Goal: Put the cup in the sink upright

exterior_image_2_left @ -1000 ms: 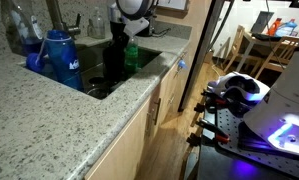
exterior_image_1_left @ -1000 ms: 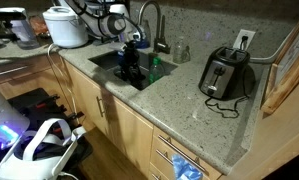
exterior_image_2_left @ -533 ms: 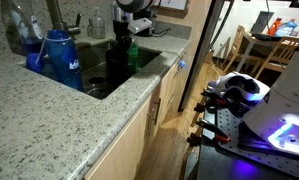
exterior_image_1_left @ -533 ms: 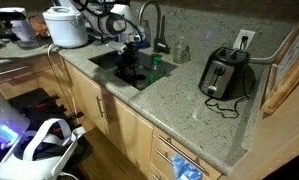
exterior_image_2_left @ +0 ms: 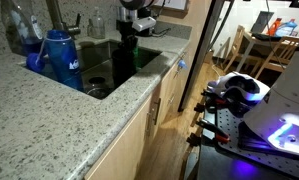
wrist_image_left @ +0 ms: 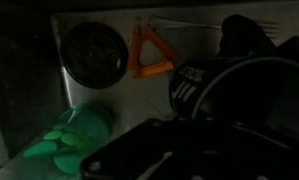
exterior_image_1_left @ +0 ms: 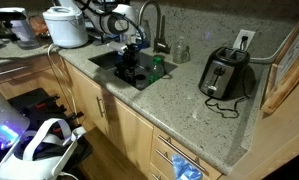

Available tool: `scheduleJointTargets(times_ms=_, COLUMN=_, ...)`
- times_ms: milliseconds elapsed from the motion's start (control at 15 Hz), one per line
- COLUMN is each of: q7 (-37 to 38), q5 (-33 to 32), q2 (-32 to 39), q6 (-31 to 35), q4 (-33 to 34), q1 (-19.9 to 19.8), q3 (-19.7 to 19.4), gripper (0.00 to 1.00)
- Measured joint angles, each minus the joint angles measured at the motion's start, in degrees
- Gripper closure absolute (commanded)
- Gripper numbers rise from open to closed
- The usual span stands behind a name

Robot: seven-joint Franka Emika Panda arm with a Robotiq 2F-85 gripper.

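Note:
My gripper reaches down into the sink in both exterior views; in one of them it shows as a dark shape below the counter edge. A green bottle sits in the sink beside it, also seen as a green patch. In the dark wrist view the green bottle stands at the lower left, below the round drain. My gripper's black parts fill the bottom, and a black cup is at the right. I cannot tell whether the jaws are open, but they most likely hold something.
An orange triangular piece lies on the sink floor by the drain. A faucet stands behind the sink. A toaster, a white rice cooker and a blue bottle stand on the granite counter.
The arm has shifted a little along the sink, to the right in the exterior view with the blue bottle. The green bottle has not visibly moved.

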Motion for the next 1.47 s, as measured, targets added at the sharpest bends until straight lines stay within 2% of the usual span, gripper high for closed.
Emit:
scheduleJointTargets(times_ms=200, q7=0.0, q5=0.0, q2=0.0, q6=0.0, q4=0.0, q1=-0.1, q3=-0.3, gripper=0.94)
scheduleJointTargets(times_ms=333, q7=0.0, q5=0.0, q2=0.0, q6=0.0, q4=0.0, q1=-0.2, q3=-0.4, gripper=0.76)
scheduleJointTargets(times_ms=600, q7=0.0, q5=0.0, q2=0.2, q6=0.0, q4=0.0, q1=-0.1, q3=-0.2, gripper=0.68)
scheduleJointTargets(times_ms=667, q7=0.0, q5=0.0, q2=0.3, q6=0.0, q4=-0.1, q1=-0.1, q3=-0.2, gripper=0.61)
scheduleJointTargets(times_ms=733, q7=0.0, q5=0.0, q2=0.4, q6=0.0, q4=-0.1, q1=-0.1, q3=-0.2, gripper=0.43)
scheduleJointTargets(times_ms=867, q7=0.0, q5=0.0, q2=0.8, q6=0.0, q4=-0.1, q1=-0.1, q3=-0.2, gripper=0.36)
scheduleJointTargets(times_ms=1133, q7=0.1, q5=0.0, q2=1.4, q6=0.0, q4=-0.1, q1=-0.1, q3=-0.2, gripper=0.05)
scheduleJointTargets(times_ms=1267, q7=0.1, q5=0.0, q2=1.3, q6=0.0, q4=-0.1, q1=-0.1, q3=-0.3, gripper=0.00)
scheduleJointTargets(times_ms=1467, q7=0.1, q5=-0.2, q2=0.0, q6=0.1, q4=-0.5, q1=-0.1, q3=-0.5, gripper=0.00)
